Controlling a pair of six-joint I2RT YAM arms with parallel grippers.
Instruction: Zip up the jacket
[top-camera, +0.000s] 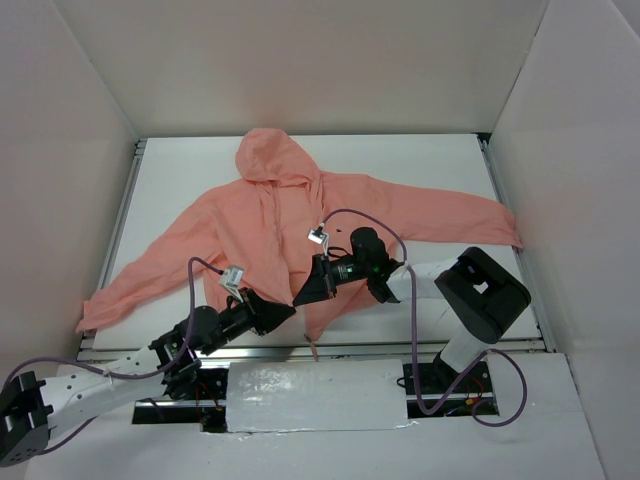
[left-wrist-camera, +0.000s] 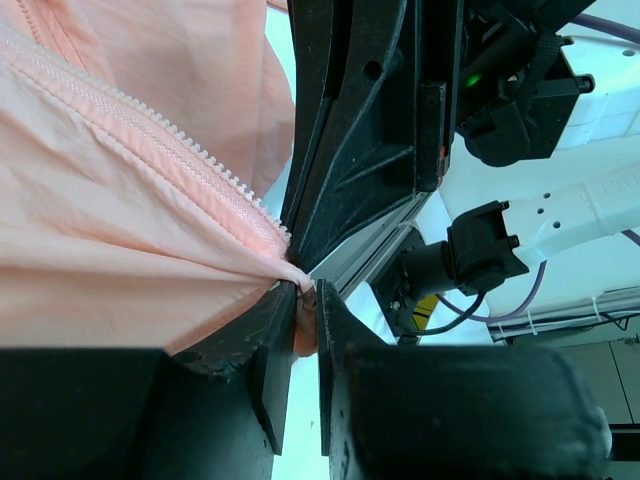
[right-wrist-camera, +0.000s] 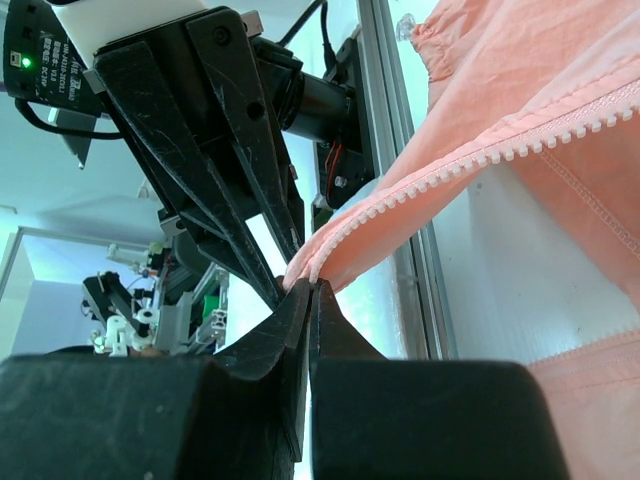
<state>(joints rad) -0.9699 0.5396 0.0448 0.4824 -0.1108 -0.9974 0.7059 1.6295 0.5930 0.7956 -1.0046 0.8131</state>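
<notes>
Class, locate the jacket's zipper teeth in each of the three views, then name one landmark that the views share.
Top external: teeth too small to see; the jacket front ends lower centre, between left gripper and right gripper.
Left wrist: zipper teeth run from upper left down to the left gripper.
Right wrist: teeth run from upper right down to the right gripper.
Shared landmark: the two grippers pinching side by side.

Top camera looks down from behind; both close wrist cameras share the jacket (left-wrist-camera: 110, 250) hem.

Bright even light; wrist-cam fgnd dark, blurry.
</notes>
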